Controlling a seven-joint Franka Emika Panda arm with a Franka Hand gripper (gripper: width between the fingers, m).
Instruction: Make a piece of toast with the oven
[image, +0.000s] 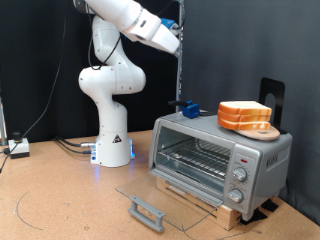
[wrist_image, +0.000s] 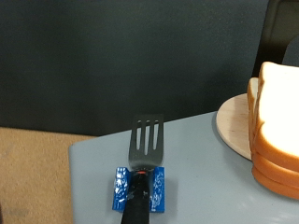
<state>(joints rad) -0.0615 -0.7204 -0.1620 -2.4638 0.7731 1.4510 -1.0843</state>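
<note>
Oven (image: 218, 158) on the bench (image: 60, 205), glass door (image: 160, 197) dropped open, rack bare. Bread slices (image: 245, 115) stacked on a round board (image: 262, 130) atop it, spatula (wrist_image: 142, 163) at nine o'clock of them. Gripper (image: 168, 51) high above the oven; jaws' state cannot be told.

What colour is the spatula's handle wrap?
Blue, around the black spatula lying on the oven top; the wrist view shows it best.

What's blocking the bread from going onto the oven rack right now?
Nothing visible: the oven door lies open and flat, the wire rack bare. The bread stack sits on top. The pincer is high above the oven.
</note>
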